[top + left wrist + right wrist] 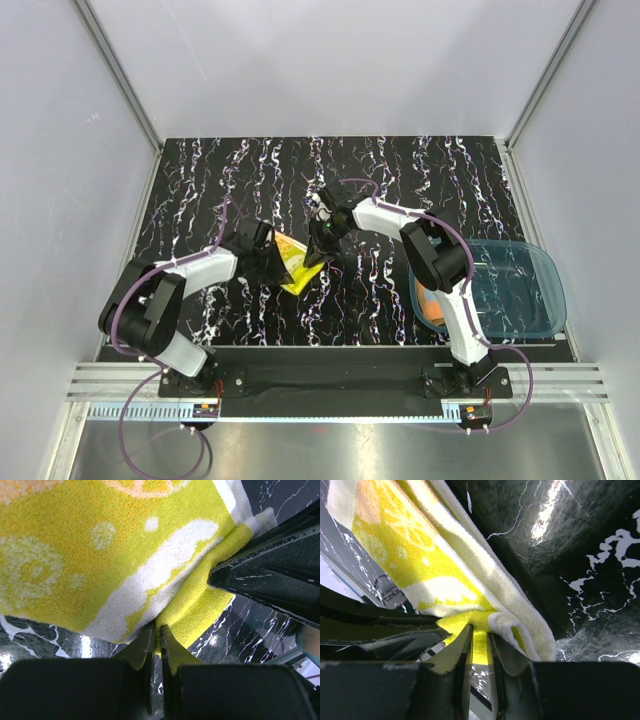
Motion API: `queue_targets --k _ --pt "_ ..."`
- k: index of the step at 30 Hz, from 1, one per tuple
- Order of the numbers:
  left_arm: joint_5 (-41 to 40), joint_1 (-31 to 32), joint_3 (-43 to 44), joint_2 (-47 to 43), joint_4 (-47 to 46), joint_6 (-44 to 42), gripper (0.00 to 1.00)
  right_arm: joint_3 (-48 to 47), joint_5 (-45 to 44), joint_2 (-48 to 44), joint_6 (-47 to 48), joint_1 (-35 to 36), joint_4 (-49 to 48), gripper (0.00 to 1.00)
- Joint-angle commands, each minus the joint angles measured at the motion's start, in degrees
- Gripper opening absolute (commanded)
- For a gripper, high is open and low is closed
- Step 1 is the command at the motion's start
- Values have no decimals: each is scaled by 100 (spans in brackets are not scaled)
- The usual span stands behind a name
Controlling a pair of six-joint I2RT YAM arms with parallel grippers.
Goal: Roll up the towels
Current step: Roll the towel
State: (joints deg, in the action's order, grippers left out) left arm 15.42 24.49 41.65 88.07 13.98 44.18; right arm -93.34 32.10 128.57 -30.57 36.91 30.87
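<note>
We find the left hand (pixel 270 262) left of centre on the counter (pixel 400 170), its fingers pressed together. The left wrist view shows them pinching a thin edge of the yellow towel (pixel 296 268), which spreads away above the fingertips. The towel sits at mid-counter between the two hands and looks folded over on itself, with a doubled edge on its right side. We see no wound layers in any view. Just right of it, the right hand (pixel 320 250) comes in from the far side. Its wrist view shows the fingers drawn close, with yellow cloth caught between them at the folded end, so we record it as pinching the same towel. Further right, the orange towel (pixel 432 304) lies in the near-left corner of the blue tray (pixel 545 290). It is largely hidden behind the right arm, and we cannot tell whether it is rolled. In our judgement the task is at an early stage. The yellow towel is gripped by both hands at its near end but not yet rolled, and the orange towel remains to be taken from the tray.
</note>
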Motion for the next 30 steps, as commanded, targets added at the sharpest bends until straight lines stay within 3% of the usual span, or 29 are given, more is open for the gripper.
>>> queue_targets --k 1,5,6,9,14,21,30 --pt "-539 -32 19 -246 632 -164 9 -18 -591 203 191 -52 95 24" --pt "-1522 247 325 -693 1422 -226 34 123 -564 168 183 -43 7 23" --pt "-2203 345 405 -773 1780 -235 43 149 -555 168 200 -26 -28 23" --pt "-3189 810 826 -941 2300 -305 49 185 -547 151 262 9 -29 23" --pt "-3958 1793 1161 -1029 2049 -1095 49 263 -485 80 358 45 -64 23" --pt "-3256 2165 731 -977 441 -2045 50 272 -547 19 534 45 24 22" --pt "-2861 2174 573 -195 79 -2274 54 132 -494 98 622 36 138 22"
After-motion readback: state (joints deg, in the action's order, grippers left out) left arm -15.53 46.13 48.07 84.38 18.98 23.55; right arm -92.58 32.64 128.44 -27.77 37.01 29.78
